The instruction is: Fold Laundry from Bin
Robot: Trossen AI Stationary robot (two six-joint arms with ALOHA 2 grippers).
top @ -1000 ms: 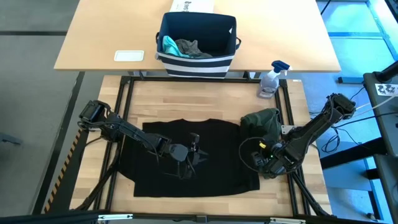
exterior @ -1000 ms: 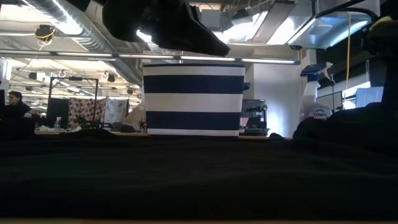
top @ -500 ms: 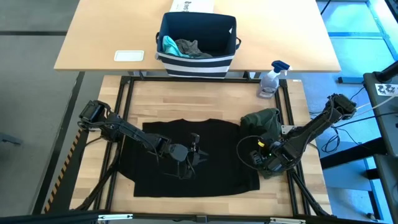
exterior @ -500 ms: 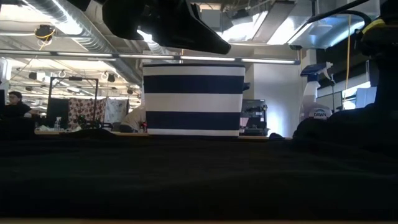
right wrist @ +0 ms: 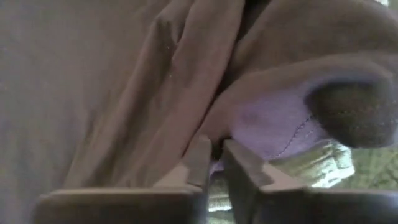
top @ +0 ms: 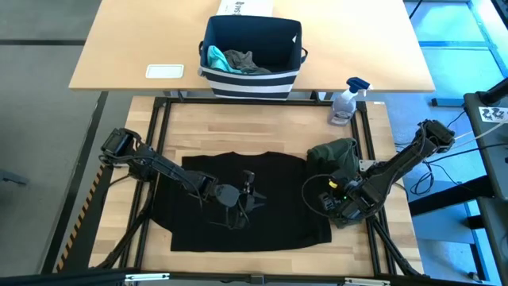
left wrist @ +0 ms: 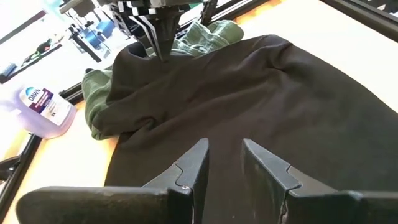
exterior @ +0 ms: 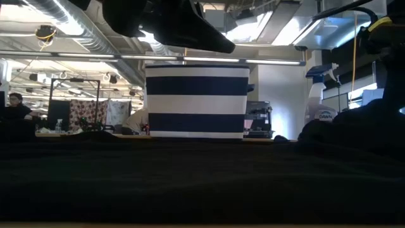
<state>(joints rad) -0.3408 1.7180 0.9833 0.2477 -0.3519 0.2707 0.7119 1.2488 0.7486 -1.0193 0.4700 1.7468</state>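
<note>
black T-shirt (top: 238,199): matt soft cloth | table (top: 262,139): pale wood planks | bin (top: 252,48): woven fabric | spray bottle (top: 347,99): glossy plastic

The right gripper (right wrist: 212,163) now has its fingers drawn almost together on a fold of the black T-shirt (top: 238,199) at the shirt's right edge, where a second ago they stood apart. Its wrist sits slightly nearer the shirt (a small shift toward the table's (top: 238,127) middle, seen from above), just in front of the olive-green piece (top: 335,153) on the table's right side.
</note>
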